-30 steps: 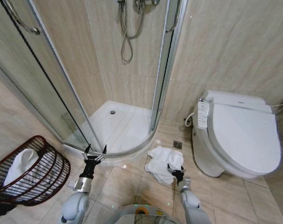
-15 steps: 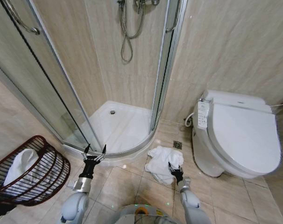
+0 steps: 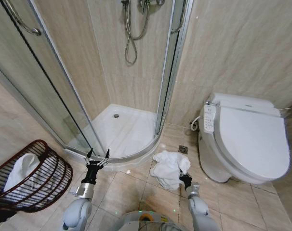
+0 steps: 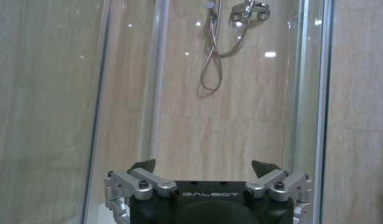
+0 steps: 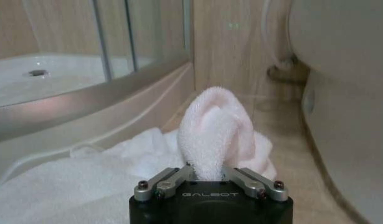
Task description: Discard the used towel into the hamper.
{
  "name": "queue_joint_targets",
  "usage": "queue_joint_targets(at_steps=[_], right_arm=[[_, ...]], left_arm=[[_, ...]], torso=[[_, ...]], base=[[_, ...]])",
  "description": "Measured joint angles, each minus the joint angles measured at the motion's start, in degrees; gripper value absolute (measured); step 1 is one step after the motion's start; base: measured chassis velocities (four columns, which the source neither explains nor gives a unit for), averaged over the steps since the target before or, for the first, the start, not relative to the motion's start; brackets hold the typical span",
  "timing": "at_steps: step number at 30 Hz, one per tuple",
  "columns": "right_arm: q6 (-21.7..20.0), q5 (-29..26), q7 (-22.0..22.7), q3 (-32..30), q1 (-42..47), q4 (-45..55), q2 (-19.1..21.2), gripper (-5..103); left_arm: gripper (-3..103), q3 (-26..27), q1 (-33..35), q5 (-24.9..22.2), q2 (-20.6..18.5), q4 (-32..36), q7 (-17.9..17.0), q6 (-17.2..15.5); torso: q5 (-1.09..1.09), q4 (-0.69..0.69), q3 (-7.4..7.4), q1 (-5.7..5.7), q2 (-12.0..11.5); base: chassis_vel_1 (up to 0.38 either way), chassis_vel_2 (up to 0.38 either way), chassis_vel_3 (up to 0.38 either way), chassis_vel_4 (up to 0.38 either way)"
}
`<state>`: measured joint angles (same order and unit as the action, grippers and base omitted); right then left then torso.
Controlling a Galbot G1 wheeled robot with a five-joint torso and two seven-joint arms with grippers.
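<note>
Towel (image 3: 168,168), white and crumpled, lies on the floor tiles between the shower tray (image 3: 124,130) and the toilet (image 3: 247,139). The right gripper (image 3: 186,179) sits at its 5 o'clock edge, jaws pinched on a raised fold (image 5: 210,140). The hamper (image 3: 35,175) stands well apart toward 9 o'clock, beyond the left gripper (image 3: 98,156), which hovers with jaws spread, holding nothing. The carry likely runs leftward across the robot's front.

The towel (image 3: 167,167) lies on the floor between the shower tray (image 3: 124,132) and the toilet (image 3: 245,139), one fold pinched in the right gripper (image 3: 185,179); the hamper (image 3: 33,175) stands far left of the spread left gripper (image 3: 98,155)
</note>
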<state>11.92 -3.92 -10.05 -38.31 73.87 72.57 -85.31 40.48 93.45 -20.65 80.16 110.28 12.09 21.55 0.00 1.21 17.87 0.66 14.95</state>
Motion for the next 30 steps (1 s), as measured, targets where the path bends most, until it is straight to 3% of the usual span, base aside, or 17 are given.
queue_joint_targets(at_steps=[11,17,30], right_arm=[[2.16,1.88,-5.5,-0.63,4.57,7.83,2.8,5],[3.81,7.26,-7.19,0.24,7.96,15.38,4.89,5],[0.71,9.88,-8.66,-1.08,11.41,33.66,4.26,5]], left_arm=[[100,-0.16,0.14,0.02,0.05,0.16,-0.01,0.0],[100,-0.01,0.0,-0.03,-0.45,0.25,0.0,0.1],[100,-0.05,-0.17,-0.64,-0.47,0.59,0.26,0.2]], torso=[[0.0,0.0,0.0,0.0,0.0],[0.0,0.0,0.0,0.0,0.0],[-0.01,0.0,0.0,0.0,0.0]], base=[[0.0,0.0,0.0,0.0],[0.0,0.0,0.0,0.0],[0.0,0.0,0.0,0.0]])
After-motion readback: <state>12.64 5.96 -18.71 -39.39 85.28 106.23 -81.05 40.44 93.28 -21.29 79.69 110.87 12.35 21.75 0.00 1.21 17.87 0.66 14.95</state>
